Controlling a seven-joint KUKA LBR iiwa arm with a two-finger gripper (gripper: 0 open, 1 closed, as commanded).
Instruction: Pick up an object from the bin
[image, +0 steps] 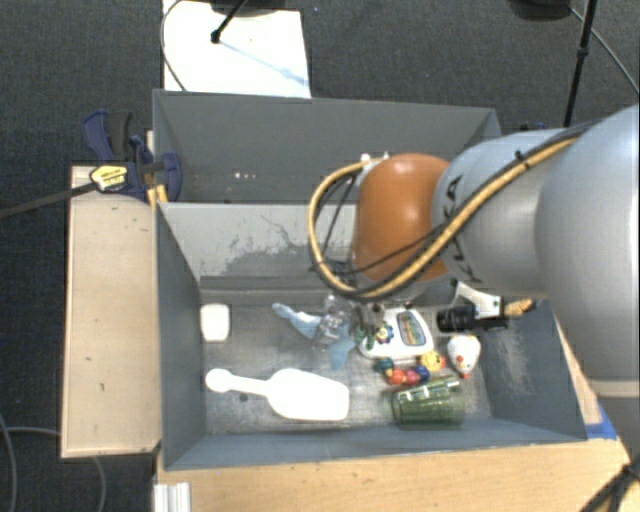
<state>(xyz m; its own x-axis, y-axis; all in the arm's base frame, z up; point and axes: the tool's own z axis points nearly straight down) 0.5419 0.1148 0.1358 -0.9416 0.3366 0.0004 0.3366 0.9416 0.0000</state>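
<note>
Camera view: light-blue plastic piece (298, 319) lies mid-bin, just view-left of the gripper (340, 326) and partly under it. Can't tell if the gripper is spread or closed. Just view-right of the gripper: white toy panel (402, 336), coloured beads (404, 376), green jar (428, 404). Below-left of the gripper: white scoop (290, 394). Well left of it: white block (215, 322).

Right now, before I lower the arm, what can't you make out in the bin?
Camera view:
- Gripper: mostly under the orange wrist cover; contact with the pale blue plastic piece unclear.
- Small multicoloured toys beside the dark green jar: too small, crowded to identify.
- Grey metal bin, right side: covered by the grey arm.
</note>
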